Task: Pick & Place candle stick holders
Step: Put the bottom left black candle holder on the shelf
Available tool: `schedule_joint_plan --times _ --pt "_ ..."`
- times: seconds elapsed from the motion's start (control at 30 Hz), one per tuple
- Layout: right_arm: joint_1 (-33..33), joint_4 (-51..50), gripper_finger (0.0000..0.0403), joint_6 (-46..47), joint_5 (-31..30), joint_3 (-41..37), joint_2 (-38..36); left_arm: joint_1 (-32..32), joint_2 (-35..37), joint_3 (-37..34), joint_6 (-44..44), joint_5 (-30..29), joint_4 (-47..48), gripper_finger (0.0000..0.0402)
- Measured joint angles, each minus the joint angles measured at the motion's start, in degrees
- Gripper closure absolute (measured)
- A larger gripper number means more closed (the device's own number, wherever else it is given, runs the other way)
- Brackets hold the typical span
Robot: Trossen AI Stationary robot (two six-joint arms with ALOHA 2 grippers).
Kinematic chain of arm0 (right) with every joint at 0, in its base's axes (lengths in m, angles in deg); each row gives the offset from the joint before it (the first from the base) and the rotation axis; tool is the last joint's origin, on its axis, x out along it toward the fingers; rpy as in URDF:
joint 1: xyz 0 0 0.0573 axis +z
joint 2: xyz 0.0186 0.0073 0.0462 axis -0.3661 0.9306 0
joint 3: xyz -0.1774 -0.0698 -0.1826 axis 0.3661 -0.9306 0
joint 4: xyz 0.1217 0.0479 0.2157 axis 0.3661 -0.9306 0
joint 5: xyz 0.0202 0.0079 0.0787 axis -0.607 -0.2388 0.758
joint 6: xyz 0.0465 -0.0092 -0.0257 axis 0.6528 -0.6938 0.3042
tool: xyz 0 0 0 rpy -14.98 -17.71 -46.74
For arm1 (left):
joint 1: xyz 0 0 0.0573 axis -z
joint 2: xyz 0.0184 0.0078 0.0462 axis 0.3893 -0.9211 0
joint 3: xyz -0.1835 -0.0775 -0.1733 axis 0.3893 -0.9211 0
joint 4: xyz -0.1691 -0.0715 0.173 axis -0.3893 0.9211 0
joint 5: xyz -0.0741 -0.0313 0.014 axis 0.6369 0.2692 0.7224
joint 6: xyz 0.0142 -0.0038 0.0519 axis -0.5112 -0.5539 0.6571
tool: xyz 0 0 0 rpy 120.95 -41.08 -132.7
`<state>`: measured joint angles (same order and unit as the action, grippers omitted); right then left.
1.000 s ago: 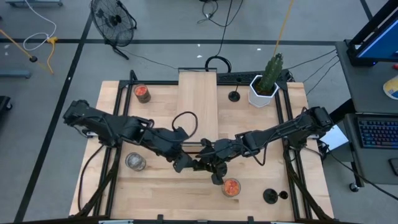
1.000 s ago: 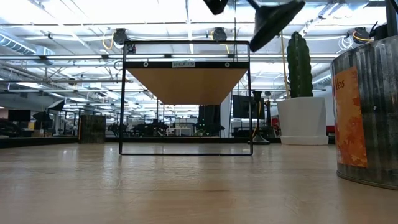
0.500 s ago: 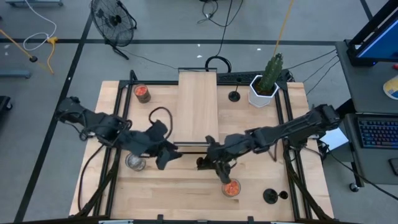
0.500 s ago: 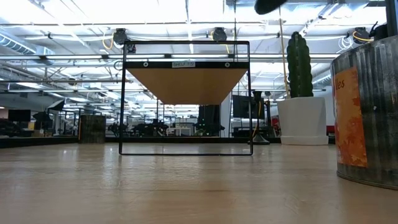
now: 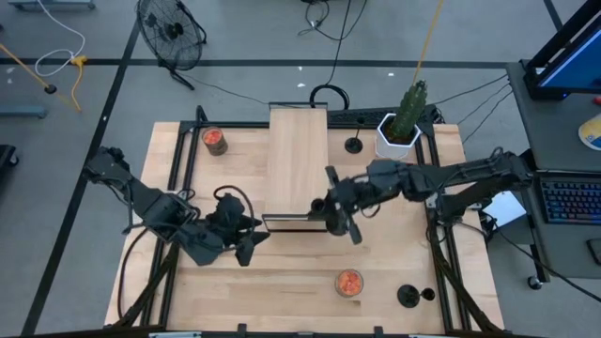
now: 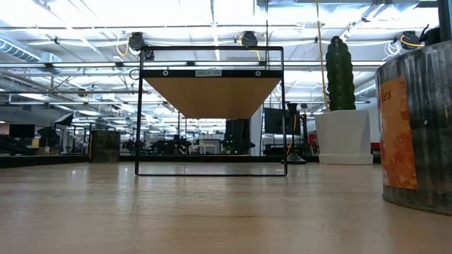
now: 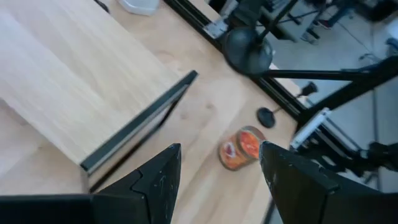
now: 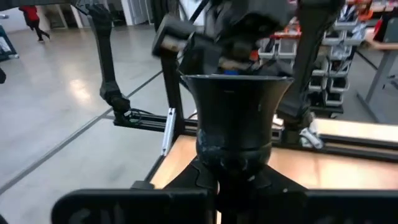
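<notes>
I have one black holder (image 8: pixel 234 121) pinched in the right claw (image 5: pixel 338 218), which hangs over the middle of the table (image 5: pixel 441 272) just beside the near end of the long wooden box (image 5: pixel 299 160). In the right wrist view the holder fills the frame — a dark flared body, wide at the rim and narrowing to a collar where the fingers close on it. It looks matte and smooth; I cannot tell from here how firm the hold is.

The left claw (image 5: pixel 246 246) is spread wide and holds nothing. It sits high over the table's left half, pointed toward the middle; its own view looks past both fingers at an orange-red glass cup (image 7: pixel 239 148) on the bare wood.

I judge the task to be in its early part. That orange-red cup (image 5: pixel 348 283) stands near the front edge, a second orange-red cup (image 5: pixel 215 141) stands at the far left corner, one black holder (image 5: pixel 409 297) sits at the front right, and another (image 5: pixel 354 145) sits by the cactus pot (image 5: pixel 397 137). None of these looks gathered anywhere. The clear cup I cannot find — it may be hidden under the left arm. So the carried holder needs setting down, and the rest is still to fetch.
</notes>
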<state>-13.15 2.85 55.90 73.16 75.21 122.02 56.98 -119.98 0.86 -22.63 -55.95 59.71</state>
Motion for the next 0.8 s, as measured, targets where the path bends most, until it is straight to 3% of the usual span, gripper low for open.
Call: schedule_joint_plan --times 0.13,0.33,0.53,0.8 --pt "-3.9 -0.2 0.0395 -1.5 4.1 0.0 -0.1 -0.2 0.0 -2.7 0.8 -1.6 -1.8 0.0176" --pt "-8.4 -0.1 0.0395 -4.4 7.5 0.0 0.0 -2.8 0.0 -8.8 5.2 -1.7 -11.8 0.0176" --pt "-12.1 1.4 0.0395 -6.3 11.7 0.0 0.0 -8.0 0.1 -14.2 11.3 2.6 -20.4 0.0176" --pt "-16.3 8.0 0.0395 -7.8 11.9 0.0 0.6 -14.3 3.4 -20.2 20.2 7.8 -30.1 0.0176"
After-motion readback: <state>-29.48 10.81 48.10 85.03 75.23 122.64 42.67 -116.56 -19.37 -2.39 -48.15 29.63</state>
